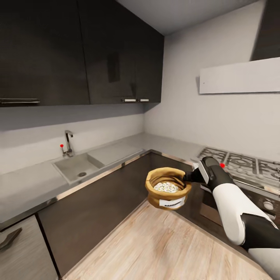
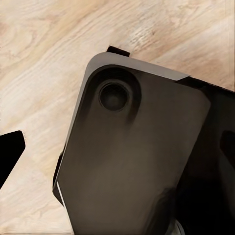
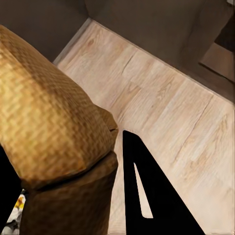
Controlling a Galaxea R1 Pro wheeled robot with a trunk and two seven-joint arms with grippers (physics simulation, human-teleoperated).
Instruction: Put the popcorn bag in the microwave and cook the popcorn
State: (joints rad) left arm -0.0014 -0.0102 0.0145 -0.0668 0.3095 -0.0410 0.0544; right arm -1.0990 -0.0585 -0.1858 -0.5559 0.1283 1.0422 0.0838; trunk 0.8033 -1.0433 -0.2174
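While the right pincer [image 1: 187,178] is clamped on the rolled rim of the popcorn bag [image 1: 168,188], the sack hangs over the floor [image 1: 163,249] before the bench [image 1: 35,186] — soft, light paper, likely to sag. The left pincer's state I cannot tell.

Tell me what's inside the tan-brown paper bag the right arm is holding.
The tan-brown paper bag holds a heap of small white popcorn bits below its rolled rim. Anything beneath that top layer is covered. The right gripper pinches the rim.
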